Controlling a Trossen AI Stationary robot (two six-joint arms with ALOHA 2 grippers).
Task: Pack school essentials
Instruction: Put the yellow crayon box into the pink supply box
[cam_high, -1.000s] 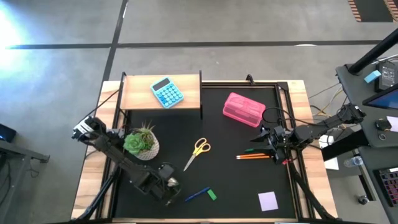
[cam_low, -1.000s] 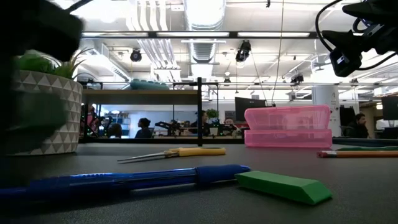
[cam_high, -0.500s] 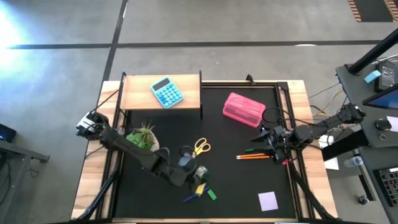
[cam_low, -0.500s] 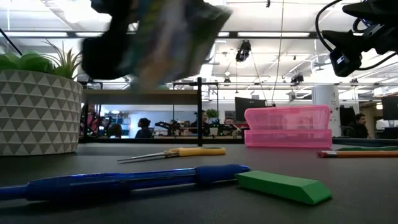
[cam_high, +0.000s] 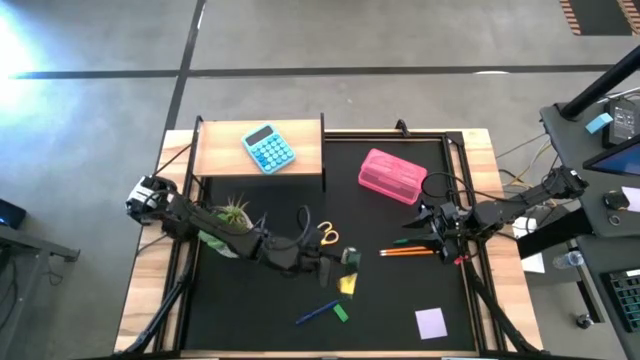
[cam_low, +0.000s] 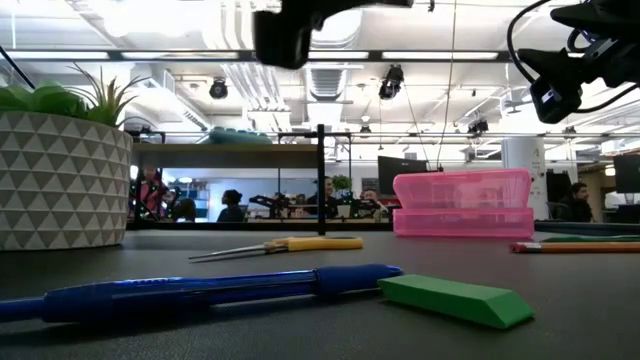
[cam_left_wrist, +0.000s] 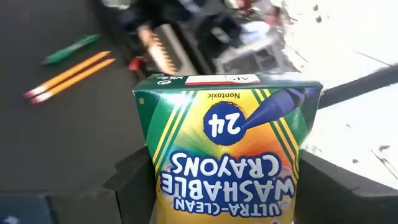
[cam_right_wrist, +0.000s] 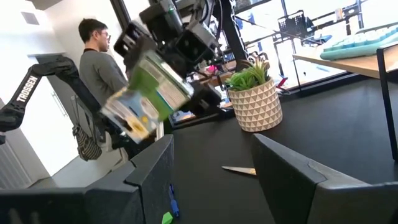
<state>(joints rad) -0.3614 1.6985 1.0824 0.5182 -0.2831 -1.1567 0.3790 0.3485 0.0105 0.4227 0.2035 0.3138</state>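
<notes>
My left gripper (cam_high: 343, 266) hangs above the middle of the black mat, shut on a green and yellow crayon box (cam_left_wrist: 227, 140). The right wrist view shows that box (cam_right_wrist: 148, 99) tilted in the air. On the mat lie yellow-handled scissors (cam_high: 325, 233), two orange pencils (cam_high: 405, 252), a green pen (cam_high: 410, 240), a blue pen (cam_high: 315, 313), a green eraser (cam_high: 340, 313) and a lilac note pad (cam_high: 430, 322). A shut pink case (cam_high: 392, 175) lies at the far right. My right gripper (cam_high: 432, 228) waits open at the mat's right edge, nothing between its fingers. My left gripper pinches the crayon box between its two fingers (cam_left_wrist: 134, 183), one on each narrow side (cam_left_wrist: 155, 180) near one end. The fingers come level from the table's left. The box sticks out beyond them, its printed face toward the wrist camera, lifted clear of the mat.
A potted plant (cam_high: 230, 215) in a white patterned pot stands under my left arm at the mat's left. A teal calculator (cam_high: 268, 148) lies on a wooden shelf (cam_high: 215, 150) at the far left. People work in the room beyond the table.
My left gripper has swung from the mat's near left toward the right and far side, rising and tipping from pointing down to level. The crayon box has gone with it, clear of the mat, past the blue pen and the eraser.
</notes>
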